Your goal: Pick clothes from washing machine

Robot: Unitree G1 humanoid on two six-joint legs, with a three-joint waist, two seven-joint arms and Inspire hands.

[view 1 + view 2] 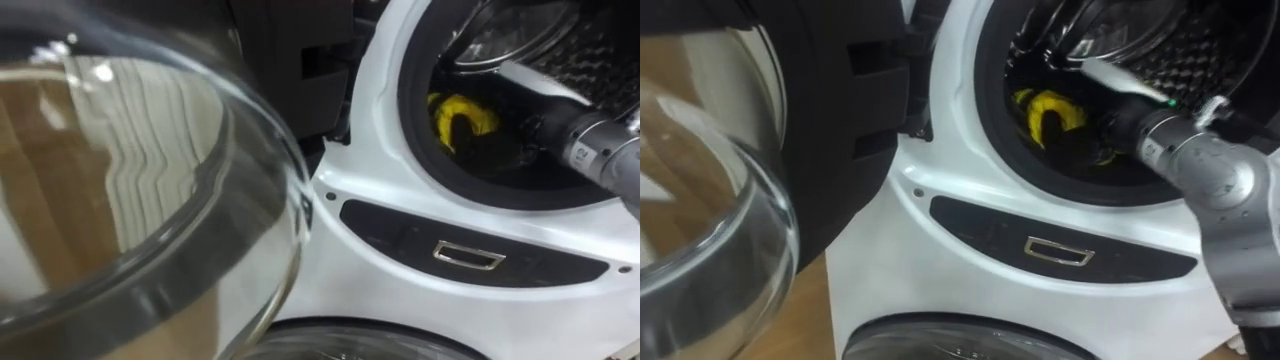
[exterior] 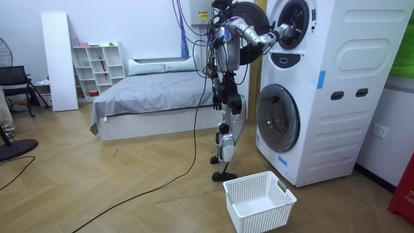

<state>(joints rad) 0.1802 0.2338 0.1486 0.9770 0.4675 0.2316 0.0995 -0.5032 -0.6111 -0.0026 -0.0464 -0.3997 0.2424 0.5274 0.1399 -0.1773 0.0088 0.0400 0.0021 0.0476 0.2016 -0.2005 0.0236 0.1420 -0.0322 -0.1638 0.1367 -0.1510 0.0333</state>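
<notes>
White washing machine with a black panel and silver handle; yellow cloth in the dark, dotted drum at upper right; white lattice basket

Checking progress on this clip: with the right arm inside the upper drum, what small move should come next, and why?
Probably close the right hand on the yellow cloth and draw it out: the hand lies beside the cloth in the drum, and the basket waits on the floor. The left hand hangs idle.
</notes>
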